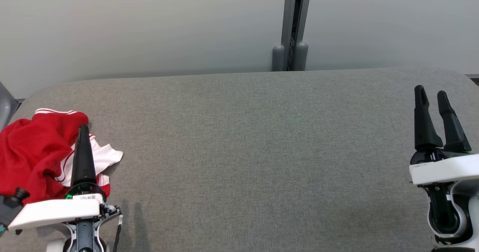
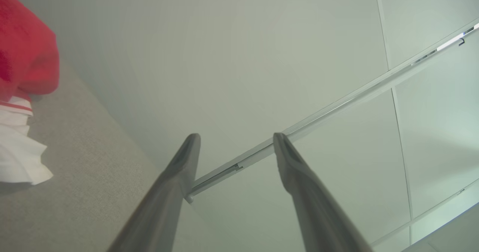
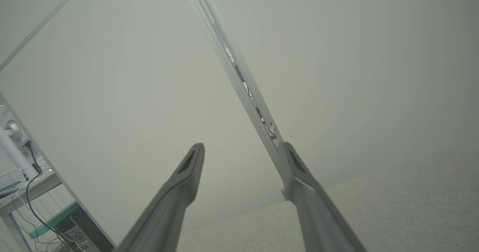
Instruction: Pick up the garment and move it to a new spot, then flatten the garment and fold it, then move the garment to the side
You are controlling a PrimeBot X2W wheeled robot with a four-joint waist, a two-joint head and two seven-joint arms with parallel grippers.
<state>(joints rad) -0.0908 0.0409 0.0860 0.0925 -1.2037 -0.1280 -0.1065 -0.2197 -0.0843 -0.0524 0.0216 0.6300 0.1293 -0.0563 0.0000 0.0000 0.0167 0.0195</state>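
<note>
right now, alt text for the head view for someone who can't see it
A crumpled red and white garment lies at the left edge of a grey padded table, with the left gripper beside it. The right gripper rests far to the right, fingers open and empty.

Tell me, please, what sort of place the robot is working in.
Probably an office or lab: a grey fabric-covered table against pale partition panels, with a monitor and computer tower nearby.

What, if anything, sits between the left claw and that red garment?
Nothing visible does. The left gripper, fingers apart, is right beside the crumpled garment on the grey table, with no other object between them.
</note>
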